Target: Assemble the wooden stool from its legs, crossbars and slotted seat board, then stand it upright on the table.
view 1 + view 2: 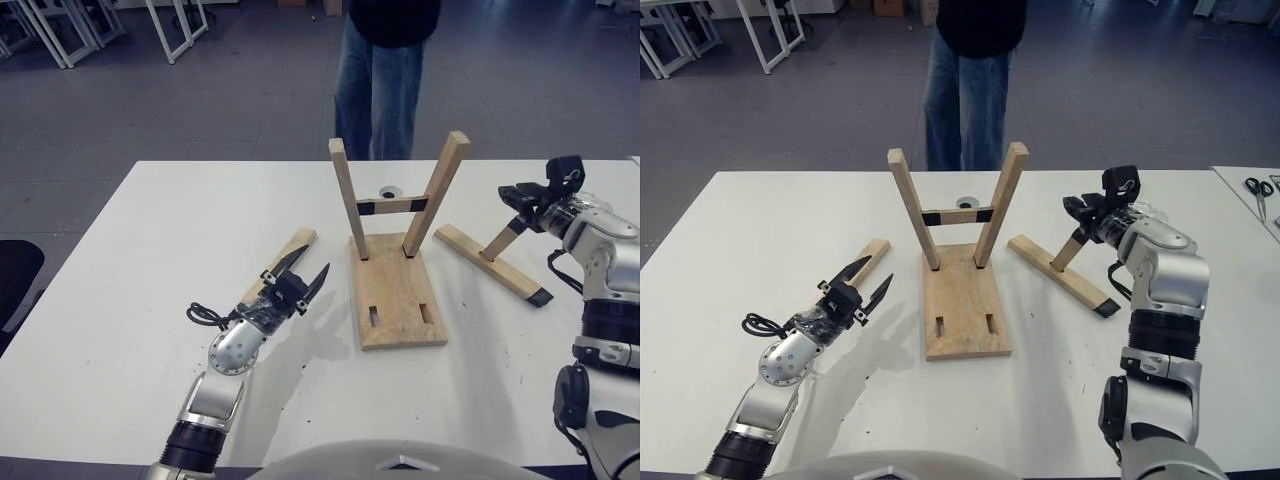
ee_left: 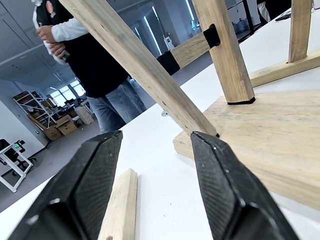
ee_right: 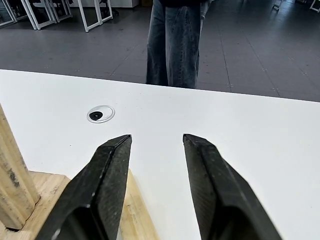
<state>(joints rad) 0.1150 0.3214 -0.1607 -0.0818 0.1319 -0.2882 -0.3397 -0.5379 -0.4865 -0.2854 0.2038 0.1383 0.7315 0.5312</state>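
The white table (image 1: 130, 300) bears the seat board (image 1: 400, 300) flat at centre, long axis pointing away from the robot; its far slots (image 1: 362, 256) hold two splayed legs (image 1: 349, 200) joined by a crossbar (image 1: 392, 206). Right of it lies another leg (image 1: 492, 264) — a piece (image 1: 500, 240) tilting up by the right gripper (image 3: 155, 136), fingers apart. The left gripper (image 1: 312, 262), likewise spread, hangs over a loose leg (image 1: 298, 243). A grommet (image 1: 389, 190) sits behind the crossbar.

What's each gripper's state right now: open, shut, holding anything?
Left gripper: open, holding nothing.
Right gripper: open, holding nothing.
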